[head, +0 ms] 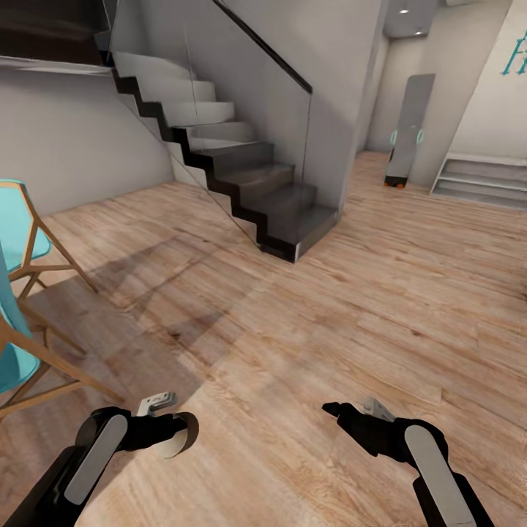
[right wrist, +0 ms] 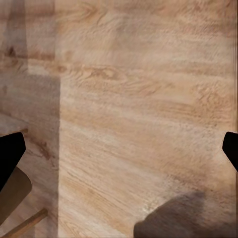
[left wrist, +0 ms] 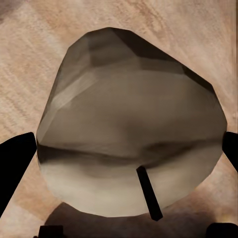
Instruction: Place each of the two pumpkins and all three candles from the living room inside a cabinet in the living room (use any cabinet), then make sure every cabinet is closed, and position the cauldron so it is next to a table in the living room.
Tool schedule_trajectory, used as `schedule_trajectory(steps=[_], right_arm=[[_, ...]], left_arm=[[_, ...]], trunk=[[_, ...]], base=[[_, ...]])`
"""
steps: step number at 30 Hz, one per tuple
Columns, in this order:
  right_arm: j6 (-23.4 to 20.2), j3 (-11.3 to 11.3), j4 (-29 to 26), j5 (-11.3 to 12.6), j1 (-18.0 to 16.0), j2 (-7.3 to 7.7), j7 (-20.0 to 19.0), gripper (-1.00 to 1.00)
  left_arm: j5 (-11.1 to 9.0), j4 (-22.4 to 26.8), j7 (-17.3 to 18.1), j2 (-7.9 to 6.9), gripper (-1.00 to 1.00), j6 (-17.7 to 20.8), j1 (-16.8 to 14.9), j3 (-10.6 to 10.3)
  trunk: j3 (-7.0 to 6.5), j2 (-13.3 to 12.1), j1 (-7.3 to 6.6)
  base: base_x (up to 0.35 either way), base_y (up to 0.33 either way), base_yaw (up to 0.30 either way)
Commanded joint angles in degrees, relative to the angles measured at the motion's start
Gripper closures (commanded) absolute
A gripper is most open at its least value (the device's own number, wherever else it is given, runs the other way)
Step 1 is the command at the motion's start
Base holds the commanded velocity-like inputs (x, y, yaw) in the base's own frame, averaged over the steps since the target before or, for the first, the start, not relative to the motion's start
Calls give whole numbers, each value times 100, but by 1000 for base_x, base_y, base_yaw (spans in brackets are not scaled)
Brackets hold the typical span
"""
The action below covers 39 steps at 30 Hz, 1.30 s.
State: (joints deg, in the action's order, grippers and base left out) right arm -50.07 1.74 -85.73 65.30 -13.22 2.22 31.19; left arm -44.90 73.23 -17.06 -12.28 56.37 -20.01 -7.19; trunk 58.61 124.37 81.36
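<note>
Over open wood floor (head: 351, 307), L jaws (head: 179, 432) clamping candle (left wrist: 129, 129), R jaws (head: 333, 410) apart, empty.

Open wooden floor (head: 351, 307) spreads ahead of both arms — wide passage toward the hallway on the right. The dark staircase (head: 249, 183) with its glass panel blocks the middle distance, and turquoise chairs (head: 22, 293) crowd the left side — close beside the left arm.

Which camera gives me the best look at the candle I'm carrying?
The left wrist view: the candle looms close between the left gripper fingertips, its dark wick visible. The head view shows it as a small pale disc at that gripper. The right wrist view mostly shows wooden floor.
</note>
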Motion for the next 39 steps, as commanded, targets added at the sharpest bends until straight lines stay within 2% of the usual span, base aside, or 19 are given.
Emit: schedule_trajectory(steps=[1, 22, 26, 28, 36, 39], right_arm=[[-12, 1, -5, 60, -5, -1, 57, -100], [-12, 10, 4, 65, -5, 10, 54, -100], [-4, 366, 40, 298, -5, 14, 33, -100], [-2, 440, 50, 413, -5, 13, 29, -100], [4, 481, 54, 481, -5, 6, 21, -100], [2, 482, 52, 480, -5, 10, -66, -100]], left_arm=[[-71, 7, -59, -5, 100, 6, -3, -11], [-71, 7, -59, 15, 100, 6, -2, -9], [-99, 7, -61, 23, 100, 6, -2, -10], [-108, 7, -61, 24, 100, 6, -2, -11], [-115, 7, -61, 24, 100, 6, -2, -11], [-122, 7, -60, 19, 100, 6, -2, -11]], trunk=[[9, 2, -1], [100, 2, -1], [45, -158, -89], [17, -238, -132], [-92, -559, -308], [-79, -559, -308]], base=[[16, -1, -221], [27, 0, -225], [8, 0, -225], [1, 0, -225], [0, 0, -225], [0, 0, -226]])
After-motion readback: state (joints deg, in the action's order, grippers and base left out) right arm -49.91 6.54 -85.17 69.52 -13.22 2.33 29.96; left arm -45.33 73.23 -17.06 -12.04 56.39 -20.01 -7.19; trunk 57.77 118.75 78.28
